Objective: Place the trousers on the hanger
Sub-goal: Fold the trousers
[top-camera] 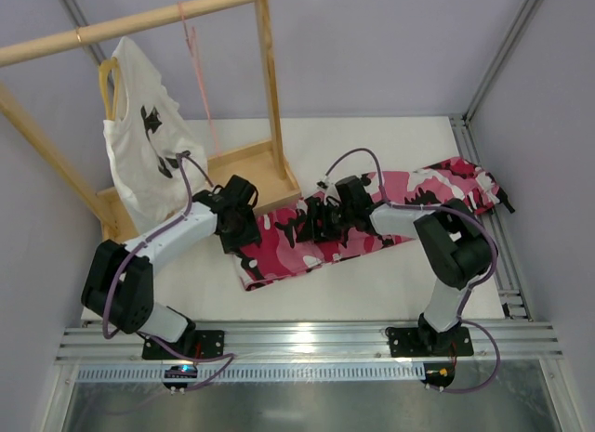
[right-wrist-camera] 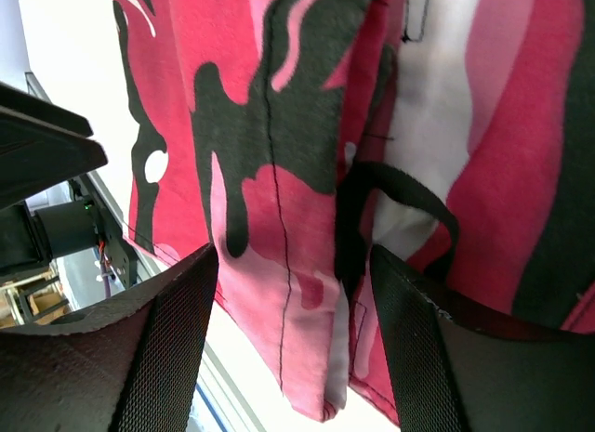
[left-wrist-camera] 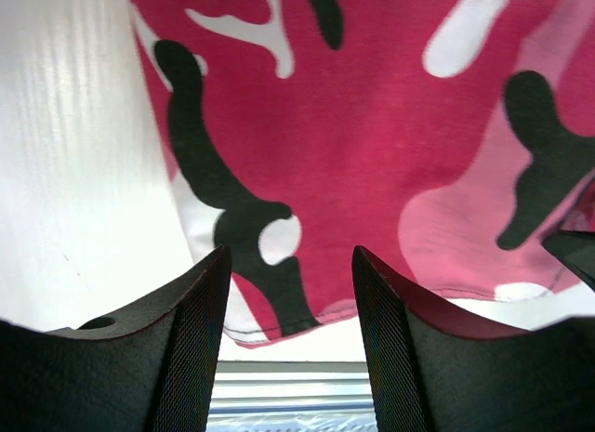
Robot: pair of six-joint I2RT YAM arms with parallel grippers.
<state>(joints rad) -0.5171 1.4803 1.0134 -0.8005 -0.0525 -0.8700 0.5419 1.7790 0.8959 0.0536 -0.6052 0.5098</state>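
L gripper & R gripper: jaws apart over flat trousers, nothing clamped. Hanger hangs on wooden rack.

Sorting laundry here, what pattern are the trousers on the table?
Camouflage in magenta, pink, white and black; the trousers show best in the left wrist view.
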